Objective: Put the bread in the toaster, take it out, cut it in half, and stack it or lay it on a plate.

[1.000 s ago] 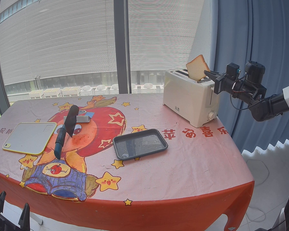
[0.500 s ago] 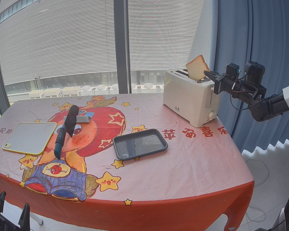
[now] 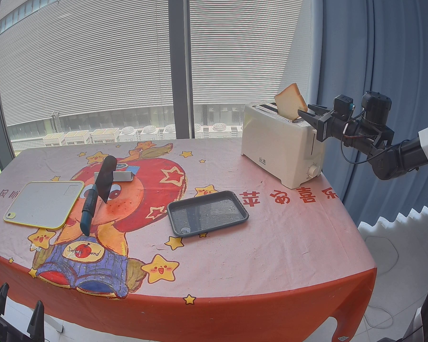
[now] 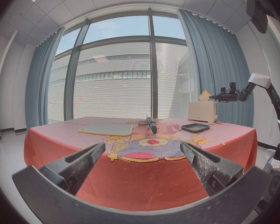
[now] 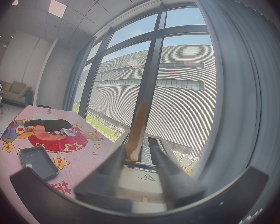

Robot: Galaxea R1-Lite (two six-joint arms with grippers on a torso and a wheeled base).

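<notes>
The tan, brown-crusted slice of bread (image 3: pixel 290 101) stands almost wholly out of the top of the cream-white boxy toaster (image 3: pixel 278 150), tilted rather than upright. I cannot tell which slot it sits in. My right hand (image 3: pixel 307 111) comes in from the right at the level of the toaster's top, and its fingers (image 5: pixel 113 168) are parted wider than the slice is thick. One finger lies on each side of the slice's lower corner. The slice is close against one finger and there is a clear gap to the other. I cannot tell whether that nearer finger touches it. The hand is not closed on anything.

The toaster stands at the far right of the surface (image 3: pixel 280 248), which is covered by a pink and red cloth with a cartoon print. Left of the toaster and nearer to me, about mid-surface, lies a dark grey rectangular tray (image 3: pixel 207 212) with nothing in it. Further left is a knife (image 3: pixel 94 193) with a black blade and a dark blue handle. Its blade is propped on a small grey block (image 3: pixel 121 176) and its handle points toward the near edge. Just beside the knife, at the left end, a pale cutting board (image 3: pixel 44 204) with a yellow rim lies flat.

My left hand (image 4: pixel 142 147) hangs low, off the near left edge of the surface. Its fingers are spread wide with nothing between them. Behind the surface are a tall window (image 3: pixel 104 53) and, to the right, a blue curtain (image 3: pixel 380 39).
</notes>
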